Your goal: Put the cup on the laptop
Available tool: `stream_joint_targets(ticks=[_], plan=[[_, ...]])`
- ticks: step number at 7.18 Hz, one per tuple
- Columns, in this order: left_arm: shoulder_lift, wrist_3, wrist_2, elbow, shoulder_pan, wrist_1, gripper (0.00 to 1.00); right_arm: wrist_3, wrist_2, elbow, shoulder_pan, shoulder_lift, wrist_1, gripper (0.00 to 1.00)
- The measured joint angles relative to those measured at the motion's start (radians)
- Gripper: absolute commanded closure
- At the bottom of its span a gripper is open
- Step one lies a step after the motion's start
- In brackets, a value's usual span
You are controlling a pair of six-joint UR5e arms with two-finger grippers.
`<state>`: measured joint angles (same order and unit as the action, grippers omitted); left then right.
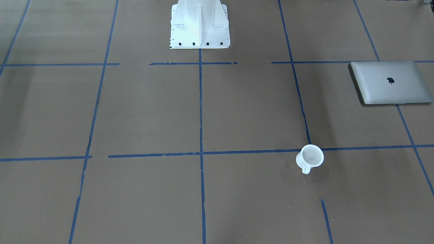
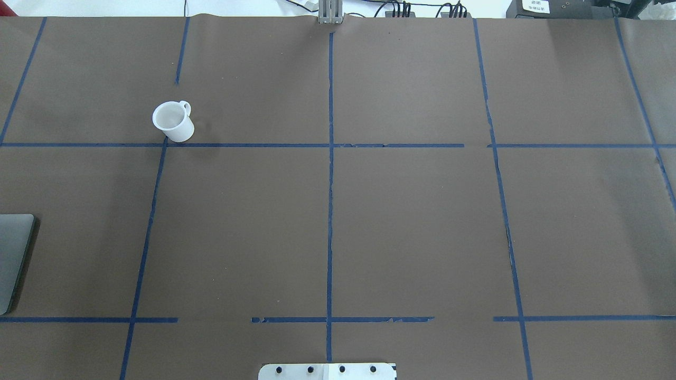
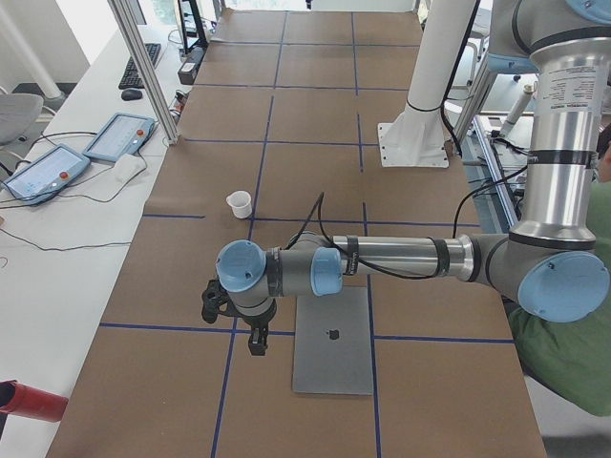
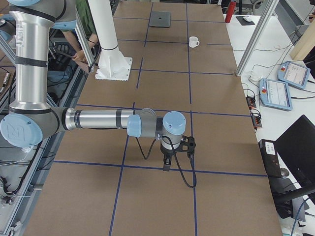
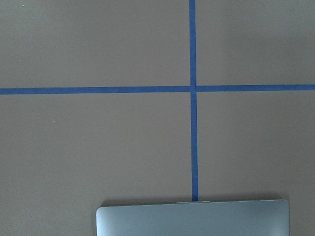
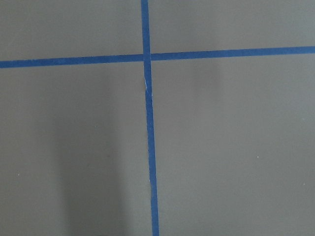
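The white cup (image 1: 310, 157) stands upright on the brown table, apart from the laptop; it also shows in the overhead view (image 2: 173, 121) and both side views (image 3: 239, 203) (image 4: 194, 42). The silver-grey laptop (image 1: 390, 83) lies closed and flat near the table's end on my left (image 2: 13, 253) (image 3: 332, 343) (image 4: 160, 19); its edge shows in the left wrist view (image 5: 192, 219). My left gripper (image 3: 256, 342) hangs above the table beside the laptop, well short of the cup. My right gripper (image 4: 166, 164) hangs above the table's other end. I cannot tell whether either is open or shut.
The white robot pedestal (image 1: 200, 25) stands at the table's robot side. Blue tape lines (image 2: 330, 184) grid the brown table. Teach pendants (image 3: 119, 136) (image 4: 278, 91) and a red bottle (image 4: 229, 10) lie on the side bench beyond the table's far edge.
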<state>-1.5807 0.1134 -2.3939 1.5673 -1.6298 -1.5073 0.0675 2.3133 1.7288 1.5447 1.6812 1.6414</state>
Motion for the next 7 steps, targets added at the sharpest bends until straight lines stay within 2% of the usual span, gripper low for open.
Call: stream_joint_targets(ticks=[4,7], plan=[[-0.027,-0.050,-0.001,0.021,0.036,-0.049,0.00,0.000,0.000,0.000,0.000,0.000,0.000,0.00],[-0.202,-0.285,0.045,0.065,0.270,-0.035,0.00,0.000,0.000,0.000,0.000,0.000,0.000,0.00]])
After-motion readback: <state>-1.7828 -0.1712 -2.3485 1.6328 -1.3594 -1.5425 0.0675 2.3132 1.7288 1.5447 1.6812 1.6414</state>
